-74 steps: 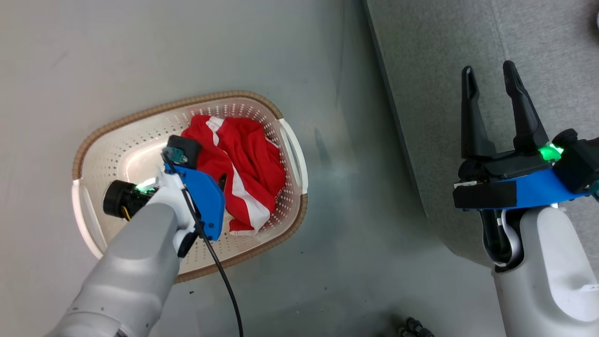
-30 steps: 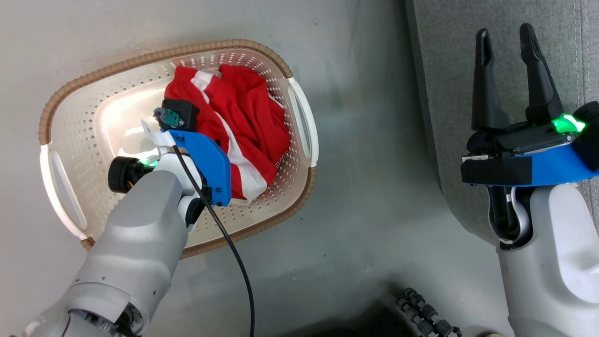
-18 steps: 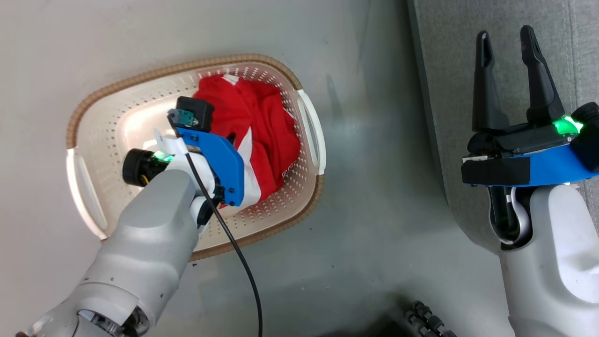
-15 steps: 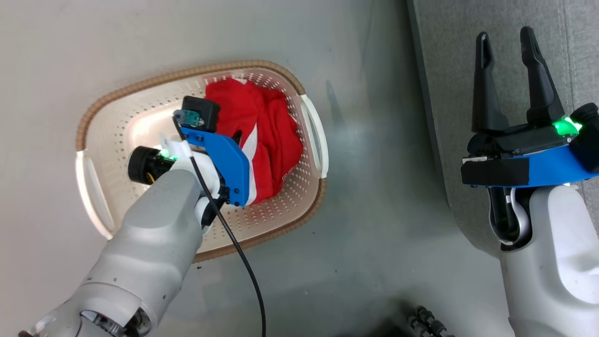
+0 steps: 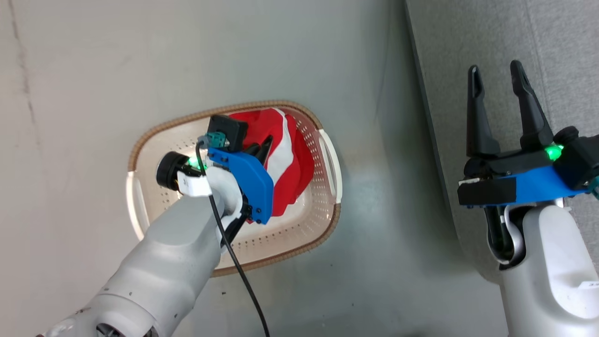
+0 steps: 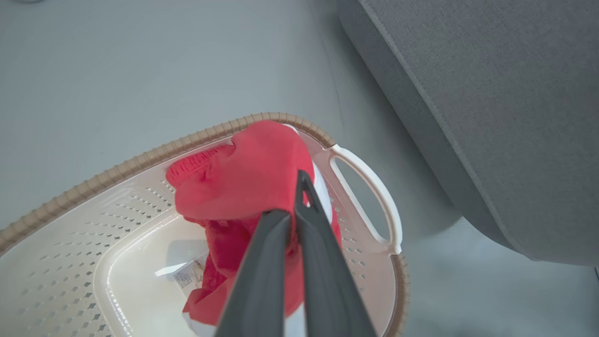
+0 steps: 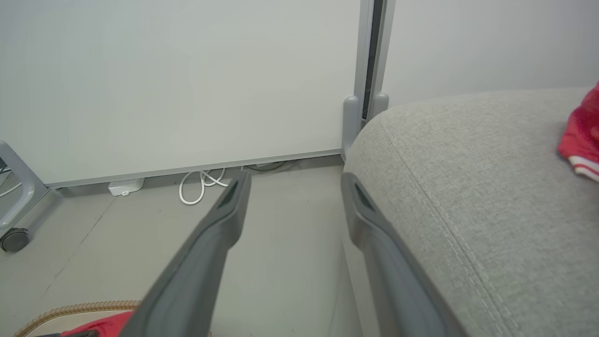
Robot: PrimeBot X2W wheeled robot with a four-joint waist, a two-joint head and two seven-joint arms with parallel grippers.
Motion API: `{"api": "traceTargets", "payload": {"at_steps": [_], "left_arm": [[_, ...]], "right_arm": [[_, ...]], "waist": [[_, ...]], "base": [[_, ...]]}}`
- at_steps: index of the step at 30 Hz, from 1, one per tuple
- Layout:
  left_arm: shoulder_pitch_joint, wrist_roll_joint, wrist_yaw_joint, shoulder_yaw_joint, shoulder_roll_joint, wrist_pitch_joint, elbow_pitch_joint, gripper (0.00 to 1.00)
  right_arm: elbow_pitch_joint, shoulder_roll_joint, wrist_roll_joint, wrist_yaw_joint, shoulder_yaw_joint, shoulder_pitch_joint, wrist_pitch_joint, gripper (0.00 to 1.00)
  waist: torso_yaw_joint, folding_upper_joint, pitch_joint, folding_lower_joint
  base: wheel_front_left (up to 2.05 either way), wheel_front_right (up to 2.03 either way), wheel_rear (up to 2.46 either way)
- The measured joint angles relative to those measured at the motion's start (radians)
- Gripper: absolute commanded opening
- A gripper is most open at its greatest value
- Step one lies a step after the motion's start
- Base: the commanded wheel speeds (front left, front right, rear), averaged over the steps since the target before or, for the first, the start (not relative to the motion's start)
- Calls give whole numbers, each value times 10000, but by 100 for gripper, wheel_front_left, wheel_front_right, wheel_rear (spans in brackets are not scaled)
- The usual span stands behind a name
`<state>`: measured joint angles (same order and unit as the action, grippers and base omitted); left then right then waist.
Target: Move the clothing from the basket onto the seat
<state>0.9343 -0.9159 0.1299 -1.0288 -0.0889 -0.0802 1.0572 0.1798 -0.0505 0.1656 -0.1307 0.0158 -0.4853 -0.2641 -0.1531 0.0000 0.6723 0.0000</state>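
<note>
The left gripper (image 6: 291, 206) is clamped tight on the clothing (image 6: 248, 173), its two dark fingers pressed together with red fabric pinched between them. It sits over the right half of the basket (image 6: 140, 161). The bunched red garment with a white stripe bulges past the fingertips, level with the basket's brown rim, and its lower folds hang inside the basket. Below them, a paper label (image 6: 189, 276) lies on the basket's cream bottom. The basket's white handle (image 6: 369, 196) is just beside the fabric.

The right gripper (image 5: 494, 68) is well apart from the basket, on its right. Its fingers are spread wide with nothing between them, and they hover over the edge of the grey seat (image 5: 552, 42). A strip of grey floor (image 5: 383, 187) separates the seat from the basket. Another piece of red clothing with white trim (image 7: 580, 135) lies on top of the seat, far from the basket.
</note>
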Motion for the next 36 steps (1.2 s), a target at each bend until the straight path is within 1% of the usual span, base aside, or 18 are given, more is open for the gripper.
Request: {"api": "traceTargets", "payload": {"at_steps": [5, 11, 21, 32, 33, 36], "left_arm": [[-204, -280, 0, -405, -29, -579, -219, 0], [-315, -600, 0, -899, -71, -1400, -539, 0], [-320, -614, 0, -897, -217, -1801, -1026, 0], [-563, 539, 0, 441, -428, -1814, -2290, 0], [-563, 539, 0, 441, -428, -1814, -2290, 0], [-723, 924, -19, 788, -474, -1814, -2598, 0]], "right_arm": [[138, 0, -144, 0, 40, 360, 0, 100], [433, 2, -247, 0, 61, 956, 0, 100], [727, 2, -282, 0, 35, 1716, 0, 100], [995, 2, -330, 0, 117, 2537, -2, 100], [995, 2, -330, 0, 117, 2537, -2, 100], [1064, 2, -328, 0, 163, 2840, -2, 100]], "waist": [[166, 0, -718, 0], [399, 0, -1956, -1], [550, 0, -3543, -1], [648, 0, -5012, -1], [648, 0, -5012, -1], [689, 0, -5462, -2]], "base": [[0, 0, 0], [0, 0, 0], [0, 0, 0], [0, 0, 0], [0, 0, 0], [0, 0, 0]]}}
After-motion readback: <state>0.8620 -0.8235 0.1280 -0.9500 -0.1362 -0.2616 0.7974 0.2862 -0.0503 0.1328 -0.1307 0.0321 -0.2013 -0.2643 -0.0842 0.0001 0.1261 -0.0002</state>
